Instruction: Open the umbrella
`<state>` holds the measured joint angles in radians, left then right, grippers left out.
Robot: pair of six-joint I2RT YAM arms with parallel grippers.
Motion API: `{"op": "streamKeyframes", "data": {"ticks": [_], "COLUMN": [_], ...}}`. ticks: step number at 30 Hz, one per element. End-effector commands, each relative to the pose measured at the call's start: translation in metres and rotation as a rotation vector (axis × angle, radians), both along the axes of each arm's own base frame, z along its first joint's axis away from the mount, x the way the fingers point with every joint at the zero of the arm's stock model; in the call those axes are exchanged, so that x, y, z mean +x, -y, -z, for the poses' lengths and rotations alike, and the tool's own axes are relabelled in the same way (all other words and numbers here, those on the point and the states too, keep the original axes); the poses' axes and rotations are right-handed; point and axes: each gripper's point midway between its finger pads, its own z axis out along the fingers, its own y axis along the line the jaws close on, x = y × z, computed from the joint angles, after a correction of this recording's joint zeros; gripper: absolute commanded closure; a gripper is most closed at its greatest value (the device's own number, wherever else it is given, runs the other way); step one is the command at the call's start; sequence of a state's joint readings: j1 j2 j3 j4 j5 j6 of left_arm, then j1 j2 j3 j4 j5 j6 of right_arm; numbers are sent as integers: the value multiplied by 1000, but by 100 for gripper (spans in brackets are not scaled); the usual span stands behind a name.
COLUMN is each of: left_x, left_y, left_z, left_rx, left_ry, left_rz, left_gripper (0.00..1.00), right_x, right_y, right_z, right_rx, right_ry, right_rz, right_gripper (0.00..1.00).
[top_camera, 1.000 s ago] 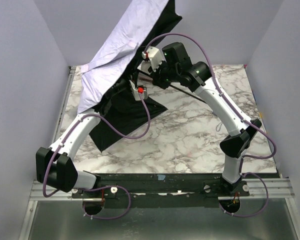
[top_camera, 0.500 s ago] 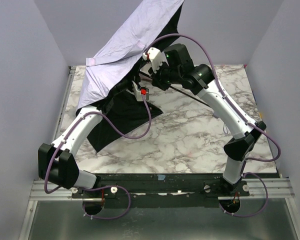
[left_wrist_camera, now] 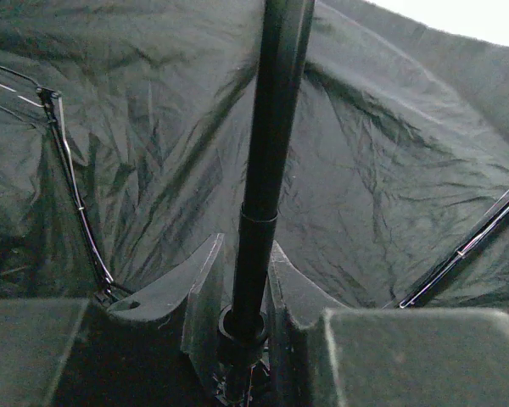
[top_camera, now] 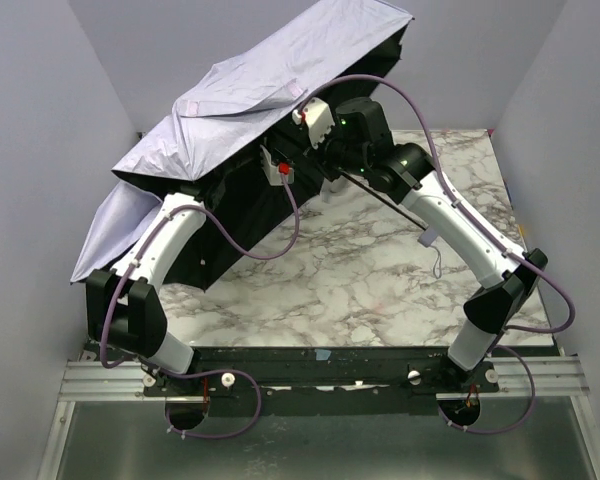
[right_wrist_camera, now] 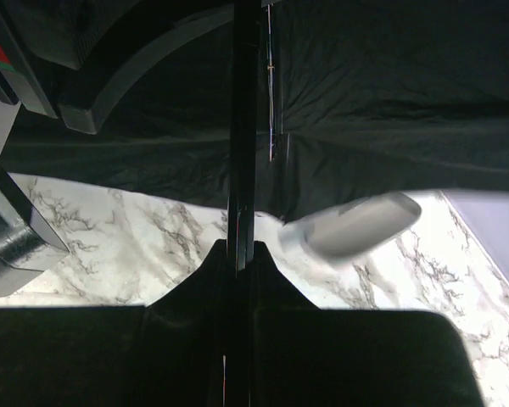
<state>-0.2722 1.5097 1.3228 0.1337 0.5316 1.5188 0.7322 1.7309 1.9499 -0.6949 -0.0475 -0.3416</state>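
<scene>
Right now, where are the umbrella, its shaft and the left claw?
umbrella [top_camera: 270,95]: top view, on the pale outer canopy.
shaft [left_wrist_camera: 271,127]: left wrist view, on the black tube's middle.
left claw [left_wrist_camera: 246,254]: left wrist view, between the fingers clamping the shaft.

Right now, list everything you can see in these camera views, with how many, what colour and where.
umbrella: one, canopy pale lavender-white outside, black inside, spread above the table's far left.
shaft: one, black, running out from under the canopy.
handle: one, pale lavender, at the shaft's end, above the table.
table: one, white-and-grey marble, under both arms.
rail: one, silver metal, along the near edge.
cables: purple, looping along each arm.
left gripper: one, black, shut on the shaft under the canopy.
right gripper: one, black, shut on the shaft nearer the handle.
</scene>
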Motion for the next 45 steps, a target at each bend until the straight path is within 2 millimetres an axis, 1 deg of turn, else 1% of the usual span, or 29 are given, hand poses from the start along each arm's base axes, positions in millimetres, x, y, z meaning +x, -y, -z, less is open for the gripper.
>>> {"op": "streamKeyframes", "data": {"ticks": [1, 3, 5, 6, 7, 9, 10, 12, 13, 15, 19, 22, 24, 27, 30, 32, 33, 34, 35, 36, 37, 39, 42, 45], "left_x": [52, 47, 38, 34, 28, 20, 18, 15, 15, 11, 3, 2, 3, 5, 11, 16, 19, 22, 24, 27, 28, 31, 34, 37], "left_y": [-145, -141, -133, -129, -123, -114, -112, -109, -109, -108, -107, -109, -116, -130, -151, -167, -176, -185, -194, -201, -215, -232, -252, -268], "left_z": [-28, -40, -49, -53, -59, -70, -75, -87, -90, -100, -107, -112, -120, -135, -150, -157, -160, -164, -167, -170, -173, -179, -188, -193], "left_rx": [-6, -46, -65, -71, -77, -89, -96, -116, -121, -132, -118, -96, -94, -91, -72, -68, -66, -62, -54, -47, -37, -24, -13, 1], "left_ry": [87, 110, 139, 150, 163, 188, 203, 224, 225, 250, 296, 326, 362, 423, 489, 515, 520, 528, 534, 544, 553, 565, 579, 588], "left_rz": [-509, -485, -437, -410, -376, -335, -327, -316, -315, -307, -298, -312, -347, -409, -512, -573, -605, -635, -663, -681, -715, -755, -799, -836], "left_gripper": [100, 100, 100, 100, 100, 100, 100, 100, 100, 100, 100, 100, 100, 100, 100, 100, 99, 93, 89, 87, 86, 81, 81, 81], "right_x": [-58, -58, -59, -59, -61, -65, -66, -68, -65, -64, -61, -59, -60, -66, -75, -82, -84, -87, -90, -92, -94, -97, -102, -108], "right_y": [55, 58, 59, 61, 62, 64, 66, 68, 71, 77, 85, 92, 101, 113, 124, 128, 130, 132, 134, 135, 137, 141, 150, 158], "right_z": [7, 14, 26, 32, 41, 55, 60, 66, 67, 73, 81, 89, 99, 109, 118, 120, 120, 121, 121, 120, 120, 119, 121, 125], "right_rx": [-142, -153, -168, -179, -192, -223, -229, -248, -258, -285, -308, -353, -405, -459, -505, -518, -521, -530, -535, -538, -539, -547, -570, -587], "right_ry": [-96, -106, -138, -161, -192, -241, -257, -277, -273, -276, -290, -301, -324, -358, -385, -398, -404, -412, -417, -420, -420, -416, -410, -414], "right_rz": [-17, 3, 17, 30, 40, 47, 54, 54, 76, 92, 123, 146, 165, 179, 179, 168, 167, 163, 158, 156, 157, 155, 155, 159], "right_gripper": [99, 100, 99, 95, 87, 74, 70, 67, 66, 66, 79, 81, 83, 87, 93, 99, 99, 99, 99, 99, 99, 99, 99, 99]}}
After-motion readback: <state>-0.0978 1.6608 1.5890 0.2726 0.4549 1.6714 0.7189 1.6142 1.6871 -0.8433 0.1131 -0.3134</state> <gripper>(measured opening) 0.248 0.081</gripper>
